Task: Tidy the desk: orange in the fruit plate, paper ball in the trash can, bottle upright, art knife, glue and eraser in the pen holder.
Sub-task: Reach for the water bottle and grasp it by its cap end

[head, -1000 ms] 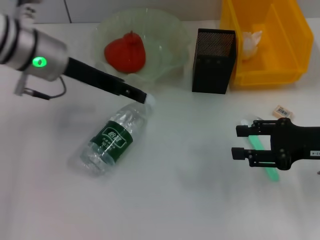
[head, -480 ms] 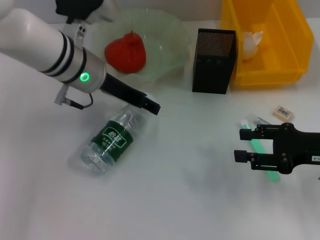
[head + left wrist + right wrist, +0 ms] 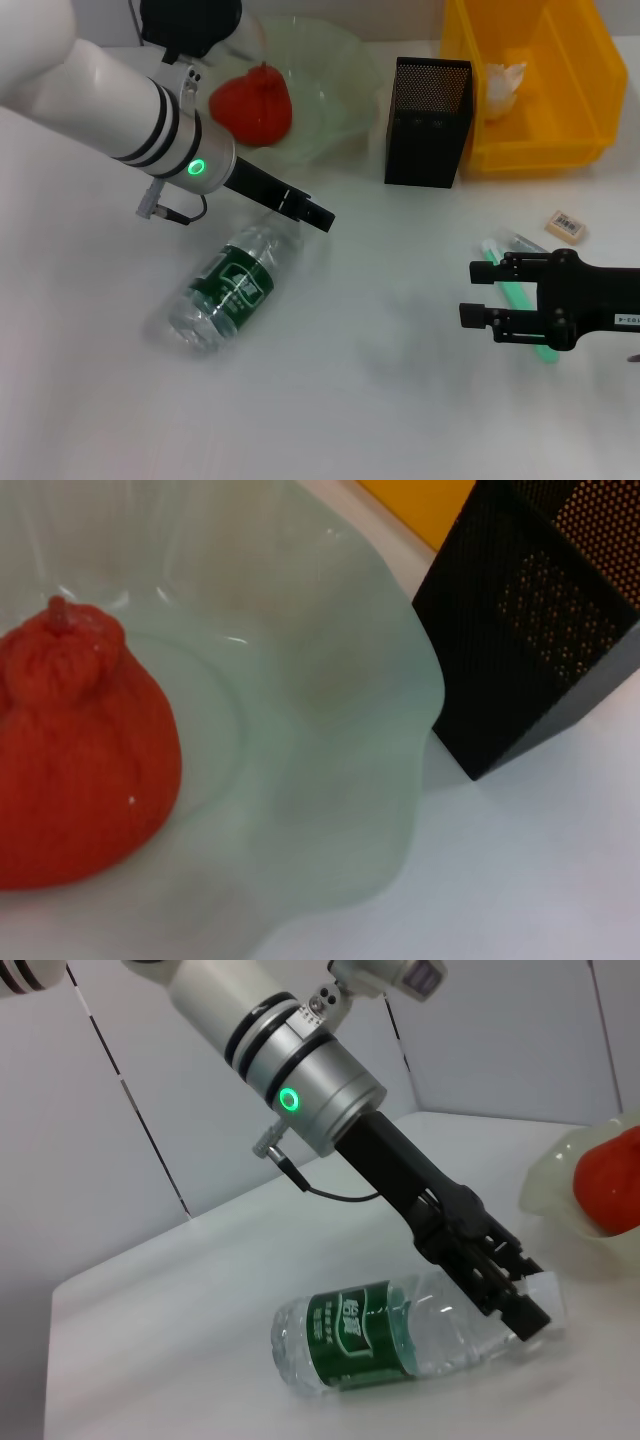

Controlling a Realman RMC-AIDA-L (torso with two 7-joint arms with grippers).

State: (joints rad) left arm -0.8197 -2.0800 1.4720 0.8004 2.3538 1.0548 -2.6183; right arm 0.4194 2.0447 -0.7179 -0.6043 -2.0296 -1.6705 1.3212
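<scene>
The bottle lies on its side on the white desk, and it also shows in the right wrist view. My left gripper is at its cap end, touching the neck. The orange sits in the fruit plate. The paper ball lies in the trash can. My right gripper is open, low over the glue. The art knife and the eraser lie just behind it. The pen holder stands upright.
The left wrist view shows the orange, the plate's wavy rim and the pen holder close together. My left arm reaches across the front of the plate. The trash can stands right beside the pen holder.
My left arm has swung forward and right and its wrist has turned. The bottle's neck end has shifted with the gripper and the bottle has rolled a little. The right gripper has barely moved.
</scene>
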